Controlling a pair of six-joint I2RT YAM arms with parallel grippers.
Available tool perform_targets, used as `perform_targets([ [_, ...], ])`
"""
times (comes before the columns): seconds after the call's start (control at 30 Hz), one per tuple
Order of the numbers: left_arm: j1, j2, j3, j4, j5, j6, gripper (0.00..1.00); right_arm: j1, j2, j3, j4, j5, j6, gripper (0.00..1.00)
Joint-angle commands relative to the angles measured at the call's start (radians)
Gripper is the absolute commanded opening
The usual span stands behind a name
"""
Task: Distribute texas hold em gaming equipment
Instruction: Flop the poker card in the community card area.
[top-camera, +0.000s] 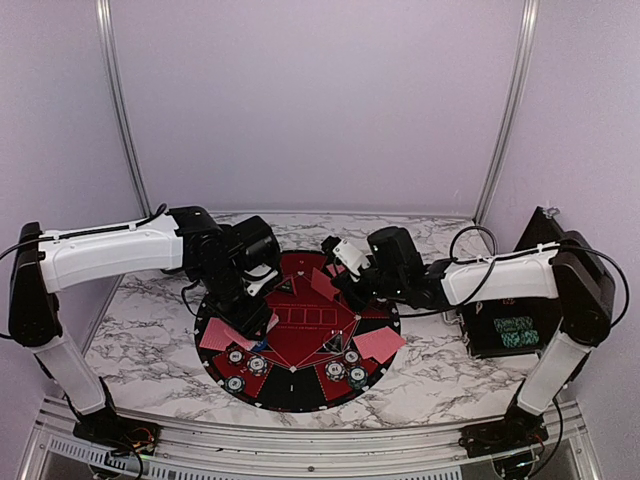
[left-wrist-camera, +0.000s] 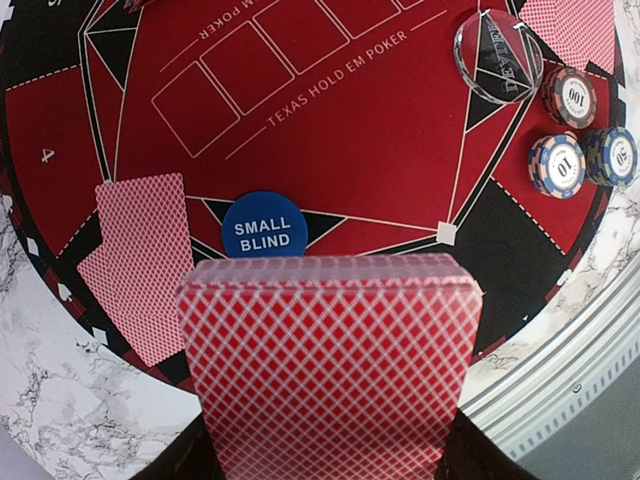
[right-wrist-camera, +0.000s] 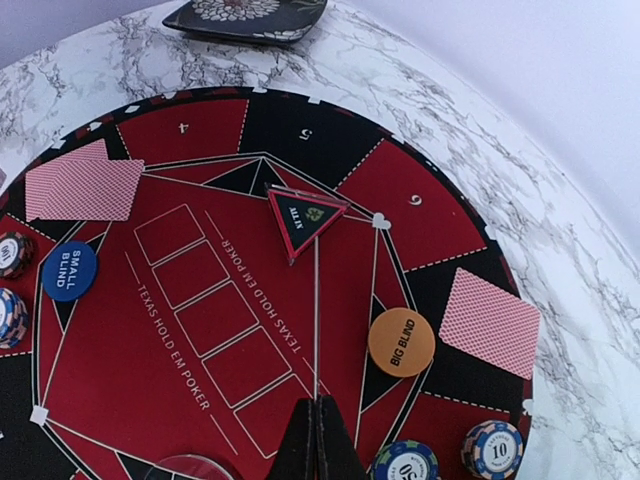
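Pinched between the left fingers: a thick, squared deck of red-backed playing cards, diamond-lattice print. Just beyond, one round blue SMALL BLIND disc; to its left, two overlapping dealt cards; far right, three striped round poker chips. Right fingers pressed together over the round red-and-black mat; ahead, one orange BIG BLIND disc, one triangular ALL IN marker, marbled worktop beyond.

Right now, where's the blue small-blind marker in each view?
Top external: the blue marker is a small speck on the mat's near-left side.
Left wrist: the marker sits centre-left, just above the held card deck.
Right wrist: the marker is at the left edge, mid-height.
Shared landmark: the printed row of card boxes at the mat's centre.
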Motion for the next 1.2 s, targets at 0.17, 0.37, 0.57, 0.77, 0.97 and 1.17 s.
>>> perform_targets([
  [0.17,0.011,-0.046,-0.014,-0.001,0.004,-0.005,0.52,0.064,0.019,-0.015,0.100,0.162,-0.132,0.00],
  [0.37,0.014,-0.056,-0.026,-0.001,0.004,-0.009,0.52,0.104,0.056,-0.009,0.115,0.200,-0.166,0.00],
  [0.57,0.017,-0.066,-0.036,-0.002,0.004,-0.014,0.52,0.131,0.080,-0.002,0.124,0.221,-0.192,0.00],
  [0.77,0.018,-0.067,-0.039,-0.001,0.004,-0.015,0.52,0.137,0.089,-0.012,0.116,0.244,-0.205,0.00],
  [0.97,0.018,-0.066,-0.038,-0.001,0.004,-0.014,0.52,0.159,0.109,-0.017,0.123,0.266,-0.208,0.00],
  [1.17,0.018,-0.065,-0.039,-0.001,0.004,-0.012,0.52,0.184,0.134,-0.027,0.119,0.293,-0.206,0.00],
])
